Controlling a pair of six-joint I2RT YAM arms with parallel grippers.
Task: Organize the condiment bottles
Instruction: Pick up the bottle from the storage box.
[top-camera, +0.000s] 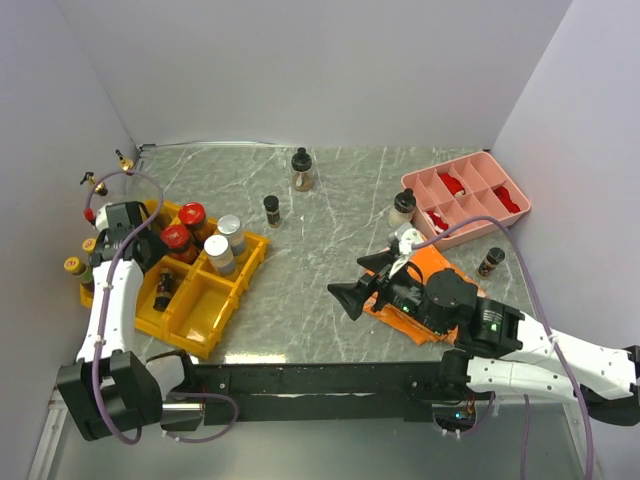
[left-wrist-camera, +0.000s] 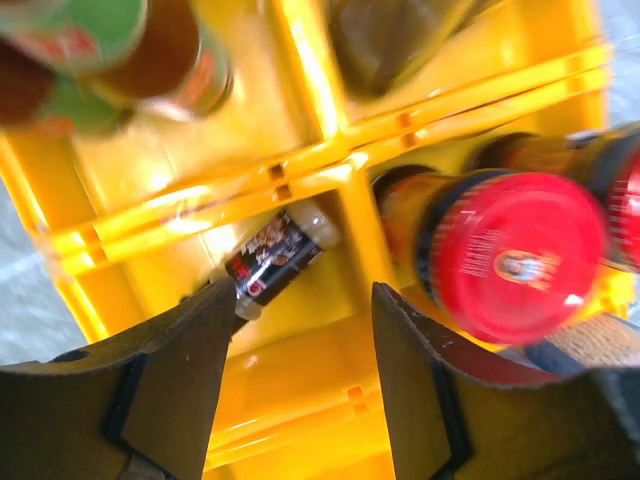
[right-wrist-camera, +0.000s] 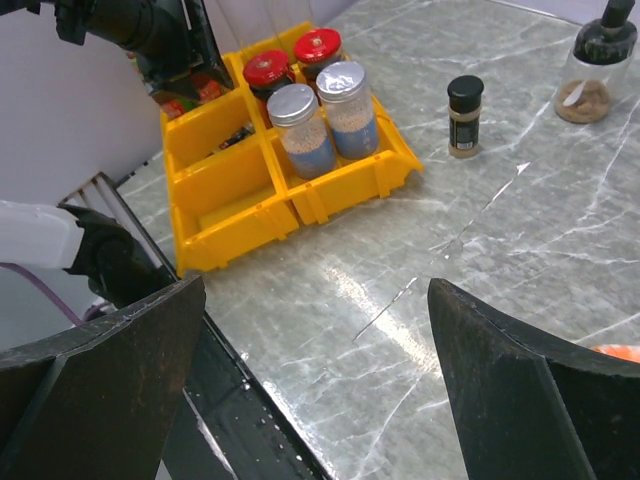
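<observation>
Jaws wide, empty on the left gripper (left-wrist-camera: 303, 315), over a small dark bottle (left-wrist-camera: 278, 258) lying flat in the yellow bin (left-wrist-camera: 300, 162), near left. Light, slick glass, likely: pinch across its body. The right gripper (right-wrist-camera: 315, 295) gapes empty too.

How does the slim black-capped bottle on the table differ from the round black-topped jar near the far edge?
The slim bottle is narrow and straight; the round jar is wide and bulbous. The slim bottle looks black over most of its height; the round jar holds only a low brown layer. The slim bottle has a flat cap; the round jar has a taller, knob-like top. Both are black-topped and upright on the table.
</observation>
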